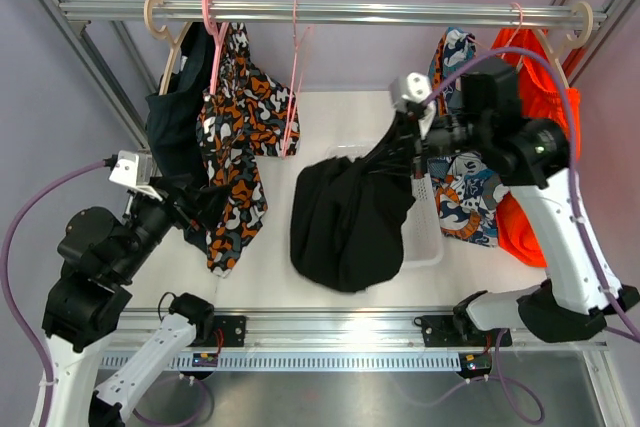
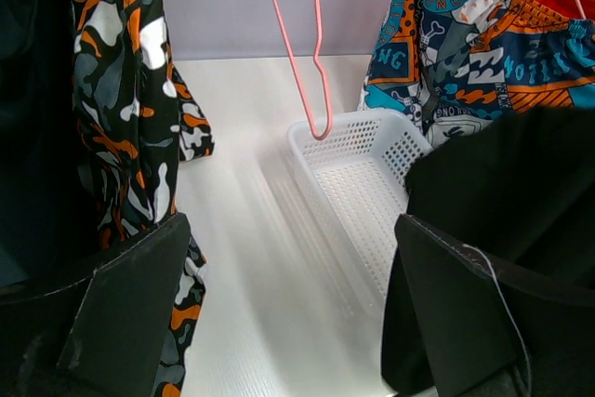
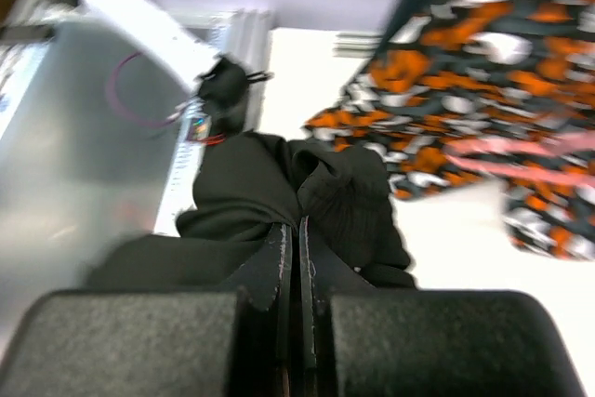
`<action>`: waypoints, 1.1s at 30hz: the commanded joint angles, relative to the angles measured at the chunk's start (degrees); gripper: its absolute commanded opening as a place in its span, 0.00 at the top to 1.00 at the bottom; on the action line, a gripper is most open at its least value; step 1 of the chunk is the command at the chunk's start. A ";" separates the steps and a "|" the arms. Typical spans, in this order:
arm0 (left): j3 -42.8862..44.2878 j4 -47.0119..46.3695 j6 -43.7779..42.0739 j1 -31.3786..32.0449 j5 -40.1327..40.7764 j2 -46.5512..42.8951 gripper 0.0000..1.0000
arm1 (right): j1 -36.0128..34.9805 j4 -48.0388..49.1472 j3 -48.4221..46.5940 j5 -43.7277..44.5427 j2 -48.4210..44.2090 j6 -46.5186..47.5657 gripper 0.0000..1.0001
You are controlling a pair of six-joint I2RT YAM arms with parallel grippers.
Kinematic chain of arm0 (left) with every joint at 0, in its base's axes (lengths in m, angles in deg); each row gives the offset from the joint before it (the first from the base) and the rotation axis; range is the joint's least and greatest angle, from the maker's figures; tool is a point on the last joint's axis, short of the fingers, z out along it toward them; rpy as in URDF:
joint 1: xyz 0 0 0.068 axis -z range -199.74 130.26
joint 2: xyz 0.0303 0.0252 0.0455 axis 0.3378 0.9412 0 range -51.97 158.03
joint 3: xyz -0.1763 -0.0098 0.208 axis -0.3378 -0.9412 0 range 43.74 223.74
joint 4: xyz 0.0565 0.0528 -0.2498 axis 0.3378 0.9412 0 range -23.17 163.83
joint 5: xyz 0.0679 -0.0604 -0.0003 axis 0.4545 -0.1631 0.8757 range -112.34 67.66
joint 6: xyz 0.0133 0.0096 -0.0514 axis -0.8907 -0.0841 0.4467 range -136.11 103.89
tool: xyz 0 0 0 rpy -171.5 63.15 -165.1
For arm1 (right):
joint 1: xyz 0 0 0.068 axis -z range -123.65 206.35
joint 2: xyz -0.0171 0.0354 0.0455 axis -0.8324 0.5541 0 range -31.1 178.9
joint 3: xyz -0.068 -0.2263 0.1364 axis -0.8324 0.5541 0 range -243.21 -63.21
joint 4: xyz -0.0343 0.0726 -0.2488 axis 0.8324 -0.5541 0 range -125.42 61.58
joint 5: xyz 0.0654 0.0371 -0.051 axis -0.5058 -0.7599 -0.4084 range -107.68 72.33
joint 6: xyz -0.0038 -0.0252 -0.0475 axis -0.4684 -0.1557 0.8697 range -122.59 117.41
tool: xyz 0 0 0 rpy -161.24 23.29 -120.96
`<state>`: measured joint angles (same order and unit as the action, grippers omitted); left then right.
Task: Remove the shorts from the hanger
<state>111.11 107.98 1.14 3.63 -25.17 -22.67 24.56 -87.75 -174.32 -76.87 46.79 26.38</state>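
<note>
Hanging on the rail (image 1: 380, 13): several hangers on a ribbed metal bar across the top of the frame.
Black shorts (image 1: 350, 212): plain matte cloth, off any hanger. They are gathered to a point at the top and droop in a soft, rounded sack over the white table (image 1: 268, 257) and the near-left part of the basket.
Right gripper (image 3: 297, 323): two flat dark fingers pressed together, with a fold of the black cloth pinched between them. From above it sits at the top of the bunched shorts.
Left gripper (image 2: 288, 313): blocky black fingers spread wide with nothing between them. It is low on the left, beside the lower part of the camouflage shorts; whether it touches them cannot be told.
Camouflage shorts (image 1: 240, 137): blotches of orange, black, white and grey. They hang long and loose from a pink hanger (image 1: 208, 7).
Dark shorts (image 1: 175, 127): plain navy-charcoal, on a beige hanger (image 1: 152, 15). They hang just left of the camouflage pair and press against it.
Wire hanger (image 2: 316, 62): thin pink wire bent into a narrow loop. It hangs bare between the camouflage pair and the black shorts.
Basket (image 2: 353, 183): white plastic, rectangular, with walls and floor pierced in a fine grid.
Right end of the rail: blue patterned shorts (image 1: 465, 187) with busy printed shapes, and a bright orange garment (image 1: 530, 97) behind the right arm.
</note>
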 commanded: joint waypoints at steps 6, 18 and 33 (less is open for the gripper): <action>2.50 -3.88 -2.31 -0.26 -1.30 1.90 0.02 | 15.52 14.13 4.58 -1.80 -7.22 -8.49 1.00; 5.57 -3.53 -3.72 -0.26 -1.12 4.62 0.02 | 21.51 22.68 12.93 3.03 -6.17 -12.36 1.00; 16.98 -0.20 -0.30 -0.26 8.36 18.22 0.03 | 13.69 20.75 38.42 15.07 8.93 -9.81 1.00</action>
<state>123.15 108.22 -0.61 3.63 -22.11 -8.86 40.82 -65.85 -137.17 -63.96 54.17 15.71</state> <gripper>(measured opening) 0.972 0.044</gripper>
